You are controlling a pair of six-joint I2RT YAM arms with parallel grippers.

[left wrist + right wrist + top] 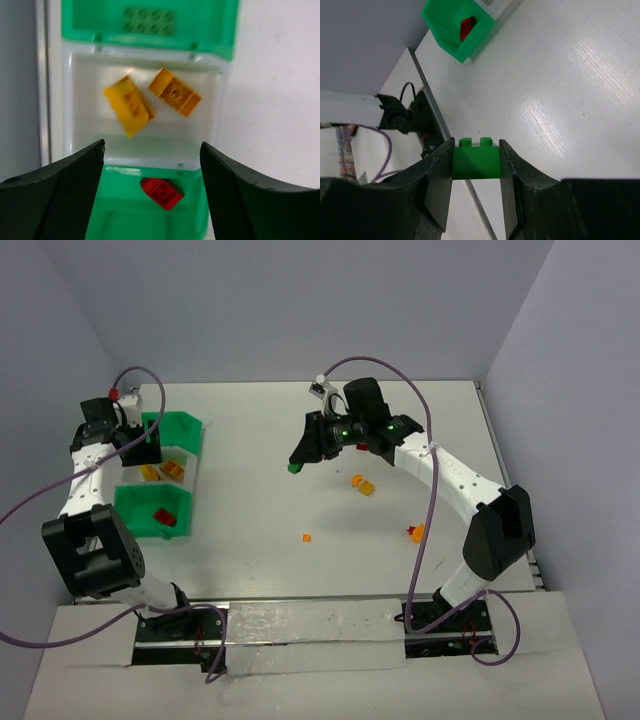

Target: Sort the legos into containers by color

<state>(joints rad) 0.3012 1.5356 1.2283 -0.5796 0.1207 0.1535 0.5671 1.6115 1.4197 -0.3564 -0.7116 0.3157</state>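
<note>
My left gripper (152,150) hangs open over the containers (190,455), a row of three joined bins, with nothing between its fingers. Below it the whitish middle bin (216,115) holds two orange-yellow legos (131,106) (175,92). A red lego (162,192) lies in the near green bin (115,220), and a flat green lego (149,21) lies in the far green bin (210,30). My right gripper (476,146) is shut on a green lego (476,161) and holds it above the table's middle (294,468). Loose orange legos (363,483) (306,537) (416,532) lie on the table.
A small red piece (362,447) shows behind the right arm's wrist. The bins sit close to the table's left edge and the grey wall (60,360). Purple cables (60,490) loop from both arms. The left arm's base (402,120) shows in the right wrist view.
</note>
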